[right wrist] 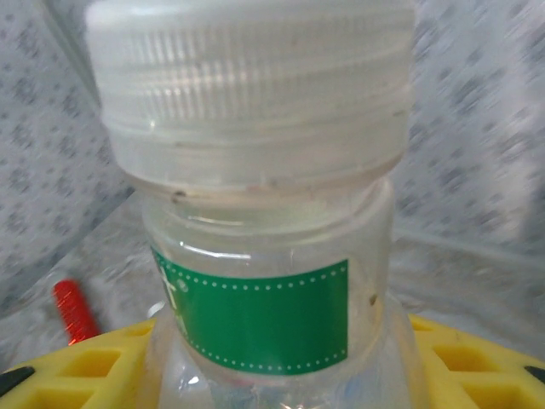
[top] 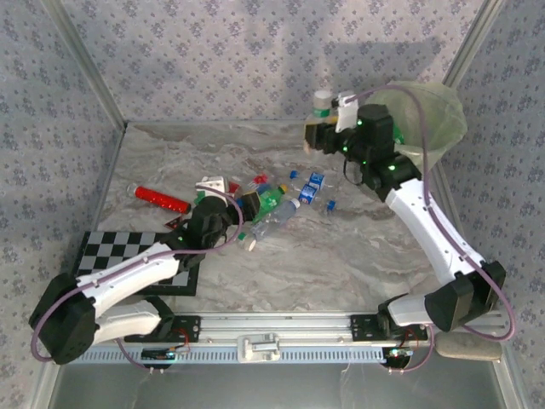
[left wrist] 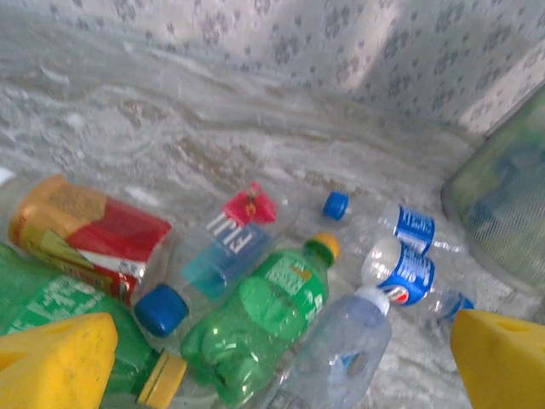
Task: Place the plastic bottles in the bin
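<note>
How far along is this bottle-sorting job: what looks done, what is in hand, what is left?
Done: unclear; the contents of the tall translucent green-lined bin cannot be made out. In hand: the right gripper holds a clear white-capped, green-labelled plastic bottle short of the bin. Remaining: a pile of green, clear and red plastic bottles lies on the marble table under the open left gripper.

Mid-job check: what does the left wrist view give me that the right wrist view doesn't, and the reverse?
Left wrist: a green bottle, a Fiji bottle and a red-labelled bottle lying loose, plus the bin at the right edge. Right wrist: a white-capped bottle with a green label, close up, upright in the right pincer. Both: marbled table, patterned wall.
</note>
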Available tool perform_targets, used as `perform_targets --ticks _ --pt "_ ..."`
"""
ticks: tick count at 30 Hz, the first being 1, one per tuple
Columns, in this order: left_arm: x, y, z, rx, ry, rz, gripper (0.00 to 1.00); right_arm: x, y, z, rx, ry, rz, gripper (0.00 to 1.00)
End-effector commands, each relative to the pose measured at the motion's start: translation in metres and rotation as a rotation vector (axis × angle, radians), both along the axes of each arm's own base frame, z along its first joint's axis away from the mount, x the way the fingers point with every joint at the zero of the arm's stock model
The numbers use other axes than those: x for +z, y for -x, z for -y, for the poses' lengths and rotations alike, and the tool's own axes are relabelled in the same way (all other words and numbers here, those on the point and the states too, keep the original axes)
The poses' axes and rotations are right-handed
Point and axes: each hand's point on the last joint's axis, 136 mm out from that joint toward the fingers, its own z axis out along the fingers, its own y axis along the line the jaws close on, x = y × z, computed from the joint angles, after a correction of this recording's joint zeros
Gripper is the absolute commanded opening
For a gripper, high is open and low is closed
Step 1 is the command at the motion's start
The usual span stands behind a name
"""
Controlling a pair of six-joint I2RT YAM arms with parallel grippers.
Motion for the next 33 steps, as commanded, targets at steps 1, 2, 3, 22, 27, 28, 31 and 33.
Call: perform_targets --ticks 1,2,3,22,27,28,31,33 --pt "-0.004 0.002 0.018 -0.073 0.024 -0.048 1.00 0.028 -0.005 0.039 -0.116 0.086 0.075 0.57" --pt "-0.006 0.001 0.022 -0.091 0.017 -0.058 1.00 0.035 -0.009 0.051 -0.154 0.089 0.087 0.57" --pt "-0.008 0.001 0.025 -0.108 0.008 -0.069 1.00 0.039 -0.012 0.063 -0.187 0.090 0.092 0.57" --pt "-0.025 0.009 0.023 -0.127 -0.038 -0.129 1.00 0.010 -0.064 0.242 -0.671 0.017 -0.051 0.58" --pt "-0.024 0.009 0.024 -0.133 -0.039 -0.133 1.00 -0.030 -0.081 0.243 -0.651 -0.023 -0.161 0.57" --pt "-0.024 0.009 0.024 -0.135 -0.038 -0.133 1.00 -0.037 -0.084 0.242 -0.643 -0.028 -0.182 0.57" --pt "-0.023 0.010 0.023 -0.132 -0.039 -0.133 1.00 -0.057 -0.091 0.241 -0.630 -0.037 -0.243 0.60" --pt "-0.023 0.011 0.021 -0.128 -0.038 -0.133 1.00 -0.070 -0.094 0.240 -0.618 -0.048 -0.286 0.62"
